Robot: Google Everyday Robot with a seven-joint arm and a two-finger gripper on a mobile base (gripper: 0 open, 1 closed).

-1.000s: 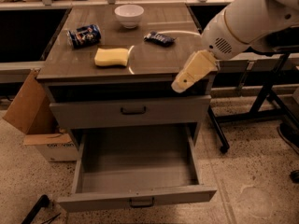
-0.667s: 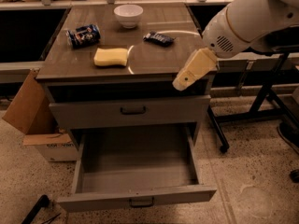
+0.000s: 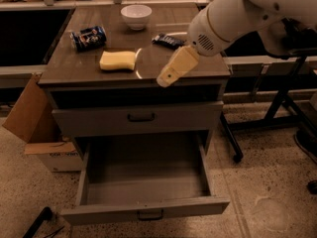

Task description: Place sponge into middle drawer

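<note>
The pale yellow sponge (image 3: 118,60) lies flat on the cabinet top, left of centre. My cream gripper (image 3: 165,78) hangs over the front right part of the top, to the right of the sponge and apart from it, pointing down and left. It holds nothing that I can see. The middle drawer (image 3: 146,209) is pulled open below, and its plain grey inside holds nothing. The upper drawer front (image 3: 99,120) above it is closed.
A white bowl (image 3: 136,15) stands at the back of the top. A dark blue can (image 3: 88,37) lies at the left, and a dark packet (image 3: 168,41) sits behind my gripper. A cardboard box (image 3: 29,113) leans at the cabinet's left. A black stand (image 3: 277,108) is at the right.
My gripper has moved left over the cabinet top, closer to the sponge. The sponge and the drawers have not moved.
</note>
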